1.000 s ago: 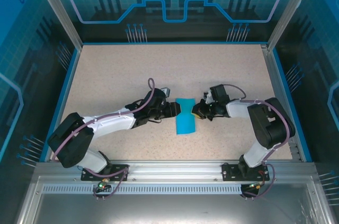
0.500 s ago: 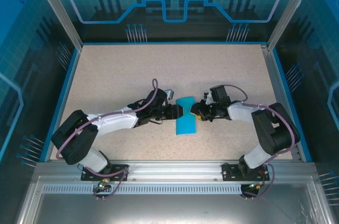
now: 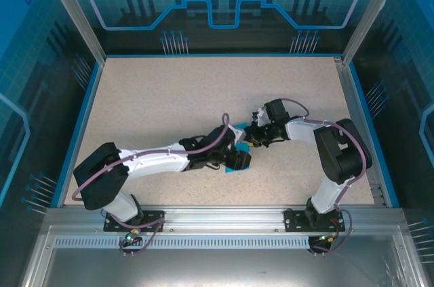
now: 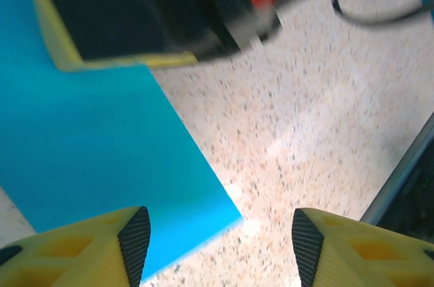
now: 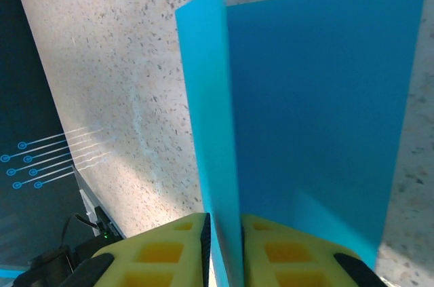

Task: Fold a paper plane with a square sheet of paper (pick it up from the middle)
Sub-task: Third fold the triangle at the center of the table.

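The square sheet of paper (image 5: 319, 110) is bright cyan and lies on the speckled table between the two arms (image 3: 241, 148). One long flap of it (image 5: 210, 97) stands up on edge. My right gripper (image 5: 226, 246) is slightly open around the bottom of that flap, and in the top view it sits at the sheet's right side (image 3: 249, 139). My left gripper (image 4: 220, 246) hovers open just above the sheet's near corner (image 4: 230, 212), one fingertip (image 4: 135, 243) over the paper and the other over bare table. From above, the left gripper (image 3: 239, 159) covers most of the sheet.
The speckled table (image 3: 169, 97) is ringed by a blue rim and clear cage walls (image 3: 88, 83). The right gripper's body (image 4: 149, 15) hangs close in front of the left wrist camera. A metal rail (image 3: 217, 216) runs along the near edge.
The left arm has swung right and forward over the sheet, and its jaws have widened. The right gripper shifted slightly up and left and now has a raised flap between its slightly open fingers.
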Available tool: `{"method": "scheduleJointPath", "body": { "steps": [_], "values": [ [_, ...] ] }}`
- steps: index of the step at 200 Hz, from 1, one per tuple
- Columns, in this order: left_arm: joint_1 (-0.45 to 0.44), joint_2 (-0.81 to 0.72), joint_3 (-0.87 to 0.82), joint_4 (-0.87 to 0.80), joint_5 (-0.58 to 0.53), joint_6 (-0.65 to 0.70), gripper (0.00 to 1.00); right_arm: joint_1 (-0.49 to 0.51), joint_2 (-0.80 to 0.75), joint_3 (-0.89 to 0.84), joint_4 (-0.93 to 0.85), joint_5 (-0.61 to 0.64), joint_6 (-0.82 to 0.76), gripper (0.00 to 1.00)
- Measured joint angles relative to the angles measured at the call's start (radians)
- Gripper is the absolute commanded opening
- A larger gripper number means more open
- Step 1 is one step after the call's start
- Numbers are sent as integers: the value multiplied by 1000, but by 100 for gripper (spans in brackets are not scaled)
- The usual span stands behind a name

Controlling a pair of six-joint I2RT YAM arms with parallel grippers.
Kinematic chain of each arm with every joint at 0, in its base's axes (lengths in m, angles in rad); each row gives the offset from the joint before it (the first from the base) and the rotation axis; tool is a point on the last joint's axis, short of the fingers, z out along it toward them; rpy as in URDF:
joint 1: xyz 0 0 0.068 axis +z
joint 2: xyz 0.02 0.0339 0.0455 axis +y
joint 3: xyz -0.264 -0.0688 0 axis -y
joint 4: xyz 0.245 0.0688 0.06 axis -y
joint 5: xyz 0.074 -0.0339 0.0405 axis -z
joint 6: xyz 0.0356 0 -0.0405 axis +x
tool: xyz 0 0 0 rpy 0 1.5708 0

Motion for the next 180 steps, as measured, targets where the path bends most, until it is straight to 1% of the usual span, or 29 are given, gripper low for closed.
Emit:
{"method": "scheduleJointPath", "body": {
  "steps": [25,52,68,97,129,139,153,169,180],
  "values": [
    [-106,37,23,-53,-137,70,62,-7,1,5,-28,-10,-23,19],
    [-179,110,73,-99,-250,130,65,-10,3,6,-43,-24,-37,21],
    [-197,145,95,-123,-306,157,66,-13,5,6,-48,-32,-40,22],
    [-204,183,117,-153,-385,200,67,-15,5,15,-63,-35,-42,23],
    [-208,220,146,-178,-438,233,67,-17,5,47,-69,-35,-49,24],
    [-212,230,155,-180,-447,239,66,-20,5,49,-70,-36,-49,24],
    [-216,236,157,-184,-452,246,62,-22,6,49,-74,-35,-52,25],
    [-218,237,157,-188,-452,253,54,-22,8,49,-76,-36,-53,25],
    [-218,236,157,-190,-453,258,47,-23,9,49,-77,-35,-55,24]
  ]
}}
